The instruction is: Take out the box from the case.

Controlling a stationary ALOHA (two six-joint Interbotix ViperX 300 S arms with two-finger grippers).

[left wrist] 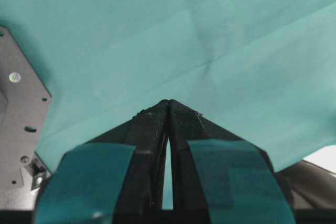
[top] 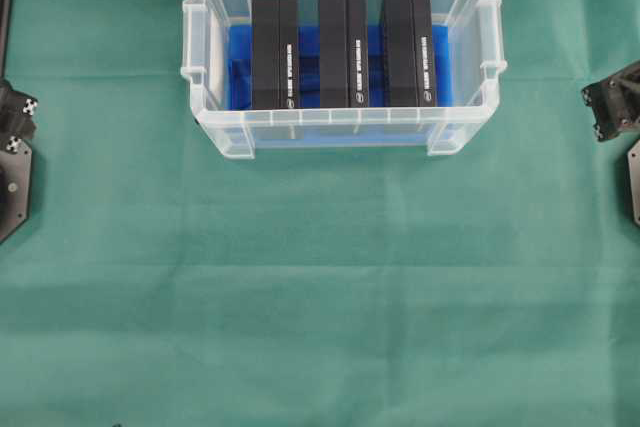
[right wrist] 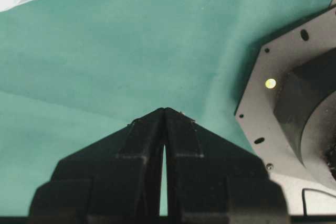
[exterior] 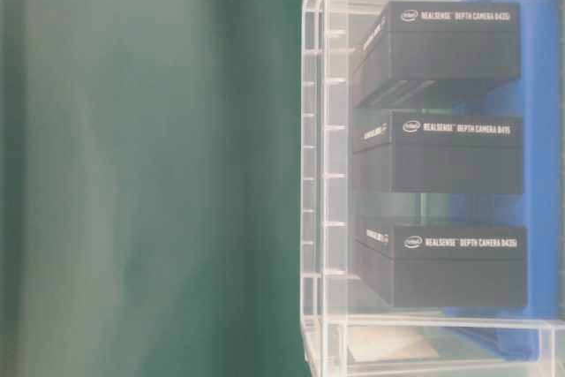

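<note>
Your stock at this moment:

- The case: clear plastic tub with rimmed edge, side handles and blue lining, sitting at the far middle of the worktop, which is covered in green cloth.
- Left box, middle box, right box: three black boxes with white lettering, all inside the case, standing on edge side by side with gaps between them showing the blue lining. In the table-level view the labels read as depth camera boxes.
- Left pincer: clenched, tips pressed together, nothing between them; green tape on both fingers; it hangs over bare cloth beside its base plate.
- Right pincer: clenched and holding nothing, over bare cloth, with its base plate to the side and a corner of the case at the upper left of its view.

Both arms sit at the worktop's side edges, well apart from the case.
</note>
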